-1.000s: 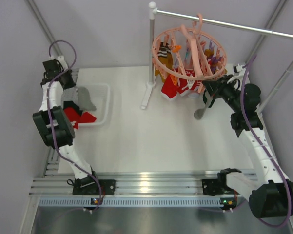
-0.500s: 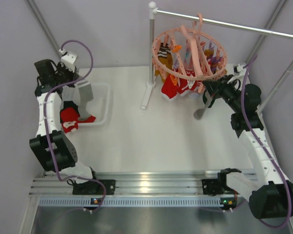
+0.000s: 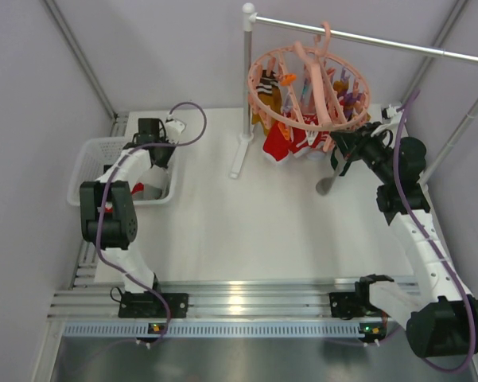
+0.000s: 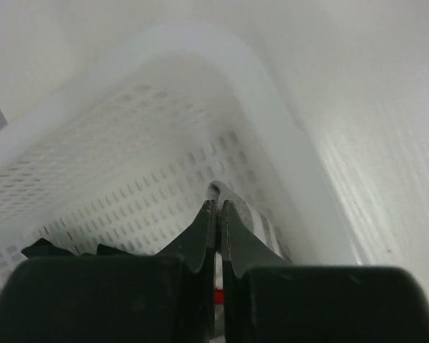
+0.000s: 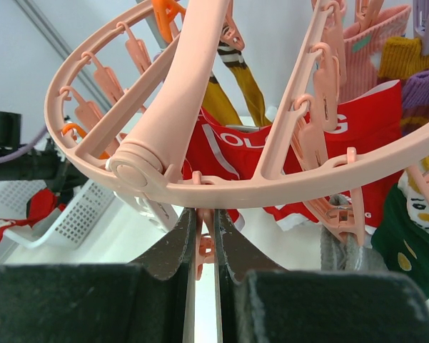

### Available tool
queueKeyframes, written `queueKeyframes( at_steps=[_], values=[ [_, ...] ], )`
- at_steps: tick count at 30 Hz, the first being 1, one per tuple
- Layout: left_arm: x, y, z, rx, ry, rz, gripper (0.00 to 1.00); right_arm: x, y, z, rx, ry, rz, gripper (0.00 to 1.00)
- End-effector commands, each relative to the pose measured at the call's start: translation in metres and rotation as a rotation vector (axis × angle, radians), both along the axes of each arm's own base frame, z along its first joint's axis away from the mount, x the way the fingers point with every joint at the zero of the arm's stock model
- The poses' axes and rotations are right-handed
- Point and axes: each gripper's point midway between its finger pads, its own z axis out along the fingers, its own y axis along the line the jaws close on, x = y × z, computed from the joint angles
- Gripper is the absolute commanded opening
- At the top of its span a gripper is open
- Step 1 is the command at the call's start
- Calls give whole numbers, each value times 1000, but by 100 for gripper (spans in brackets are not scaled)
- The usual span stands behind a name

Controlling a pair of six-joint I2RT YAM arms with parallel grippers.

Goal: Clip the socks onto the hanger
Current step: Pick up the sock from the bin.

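Observation:
The salmon-pink hanger (image 3: 302,121) hangs from the rail near its pole. Red (image 3: 280,145), mustard (image 3: 270,95) and grey (image 3: 328,183) socks are clipped to it. My right gripper (image 3: 342,145) is just under the ring (image 5: 271,187), shut on a dangling pink clip (image 5: 205,246). A dark green sock (image 5: 407,243) hangs to its right. My left gripper (image 3: 149,163) is over the right end of the white basket, shut on a grey sock with a white stripe (image 4: 260,218). Its fingertips (image 4: 215,204) are close to the basket wall.
The white mesh basket (image 3: 87,151) stands at the far left and holds a red sock (image 5: 39,207); its rim (image 4: 257,78) fills the left wrist view. The grey rail (image 3: 382,41) and its pole (image 3: 245,87) stand at the back.
My left arm has swung from the far left side rightward across the basket, carrying the grey sock, which now hangs by the basket's right wall. The right arm and hanger have not moved.

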Motion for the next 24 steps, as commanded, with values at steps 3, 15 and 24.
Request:
queueKeyframes(
  at_steps=[3,15,24],
  values=[
    [26,49,-13,6,-10,216,0,-2,-2,28,-7,-67,-9,0],
    [53,98,-3,-52,-109,20,34,-4,-2,24,-19,-62,-7,0],
    [44,99,27,-245,-59,398,55,-5,-4,24,-23,-63,-13,0]
  ],
)
